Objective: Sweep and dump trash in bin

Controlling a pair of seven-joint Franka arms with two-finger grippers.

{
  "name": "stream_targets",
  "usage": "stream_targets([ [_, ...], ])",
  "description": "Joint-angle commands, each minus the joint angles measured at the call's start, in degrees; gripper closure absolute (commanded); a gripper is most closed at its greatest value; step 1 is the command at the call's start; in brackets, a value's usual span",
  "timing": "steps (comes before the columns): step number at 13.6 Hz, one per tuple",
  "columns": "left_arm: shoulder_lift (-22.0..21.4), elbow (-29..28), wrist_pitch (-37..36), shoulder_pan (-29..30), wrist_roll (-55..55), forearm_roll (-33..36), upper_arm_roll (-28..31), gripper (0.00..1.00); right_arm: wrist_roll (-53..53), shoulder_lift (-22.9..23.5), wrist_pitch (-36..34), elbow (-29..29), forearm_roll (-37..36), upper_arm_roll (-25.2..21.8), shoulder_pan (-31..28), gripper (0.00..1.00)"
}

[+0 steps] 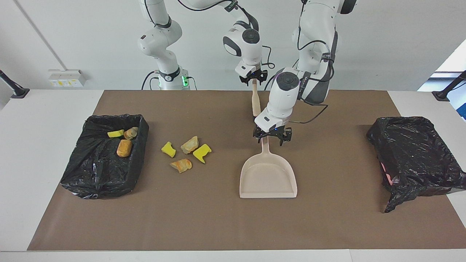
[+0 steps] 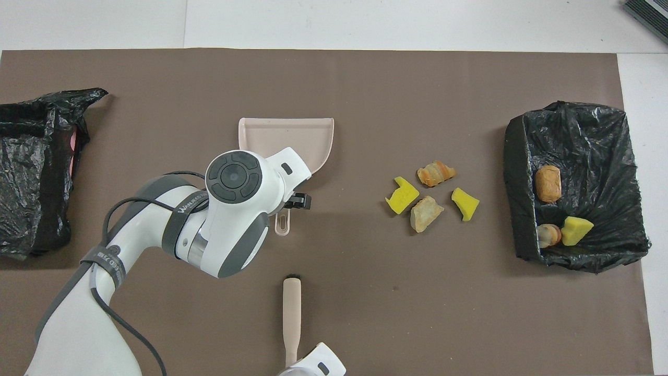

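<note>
Left gripper [image 1: 272, 137] over dustpan [image 1: 268, 176] handle (four scraps [image 1: 186, 154] beside it).

Readable text: barely any.
Left arm [image 2: 130, 245] has two grey bands with white lettering; the band nearer its wrist [image 2: 190, 201] starts "WANUKE…", rest unclear, and the other band [image 2: 107, 258] can't be made out. Nothing else legible.
</note>
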Motion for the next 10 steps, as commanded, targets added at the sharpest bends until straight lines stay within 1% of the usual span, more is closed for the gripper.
stream_targets([
  [1,-2.24,-3.45,1.75,-1.07,-1.16,1.04,0.86,0.1,1.02,-0.38,1.66,-0.71,1.26,-0.22,0.44,1.0],
  [2,-2.33,-3.54,1.57,-1.24,-1.08,1.04,0.86,0.14,1.02,-0.12,1.57,-0.53,1.26,-0.22,0.44,1.0],
  [4,-2.33,-3.54,1.4,-1.51,-1.07,1.04,0.86,0.3,1.02,0.14,1.49,-0.01,1.26,-0.22,0.35,1.0],
  [5,-2.33,-3.54,1.05,-1.51,-1.08,1.04,0.86,0.5,1.19,0.41,1.31,0.43,1.18,-0.22,0.35,1.0],
  [6,-2.42,-3.54,0.61,-1.51,-1.16,0.95,0.86,0.73,1.37,0.5,0.7,1.22,1.18,-0.22,0.27,1.0],
  [7,-2.42,-3.28,-1.22,-1.59,-1.16,0.95,0.86,0.82,1.46,-0.29,0.0,1.23,1.18,-0.39,0.09,1.0],
  [8,-2.33,-2.85,-1.67,-1.51,-0.82,1.04,0.86,0.84,1.46,-1.51,-1.66,1.23,1.18,-0.48,-0.35,1.0],
  [9,-2.24,-2.32,-1.94,-1.59,0.93,1.12,0.94,0.89,1.2,-3.18,-3.94,1.14,1.09,-0.65,-1.05,1.0],
  [10,-2.16,-1.62,-2.9,-1.42,2.69,1.13,0.95,0.96,0.5,-5.54,-7.1,0.79,0.83,-0.65,-2.71,1.0],
])
